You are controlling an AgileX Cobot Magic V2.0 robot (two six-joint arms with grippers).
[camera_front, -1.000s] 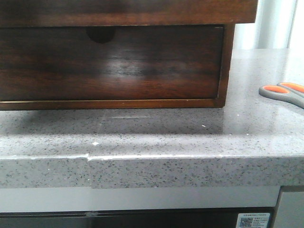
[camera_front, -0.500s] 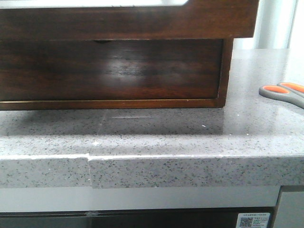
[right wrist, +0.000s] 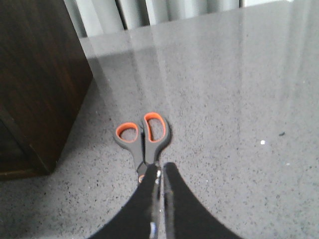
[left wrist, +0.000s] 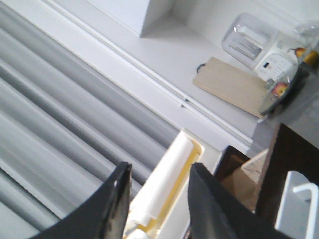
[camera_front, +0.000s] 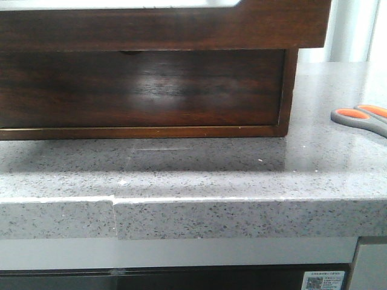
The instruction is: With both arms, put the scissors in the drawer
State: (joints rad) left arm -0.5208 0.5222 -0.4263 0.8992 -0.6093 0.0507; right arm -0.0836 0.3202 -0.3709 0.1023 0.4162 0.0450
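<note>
The drawer [camera_front: 163, 27] fills the top of the front view, its dark glossy front carrying a long pale cutout along the top edge. It overhangs the lower drawer [camera_front: 139, 87]. The scissors [camera_front: 361, 117] show grey handles with orange loops at the right edge of the front view. In the right wrist view my right gripper [right wrist: 159, 172] is shut on the blades of the scissors [right wrist: 143, 133] over the grey counter. My left gripper [left wrist: 160, 169] is open with nothing gripped. Neither gripper shows in the front view.
The speckled grey stone counter [camera_front: 199, 163] has a front edge with a seam. The dark cabinet side [right wrist: 35, 79] stands beside the scissors. The left wrist view shows dark wood [left wrist: 294, 164], a white and yellow long part [left wrist: 167, 177], a wooden board [left wrist: 232, 84] and appliances beyond.
The drawer front has come lower and nearer in the front view; its pale cutout now shows and it hides the lower drawer's half-round notch. The scissors have barely moved.
</note>
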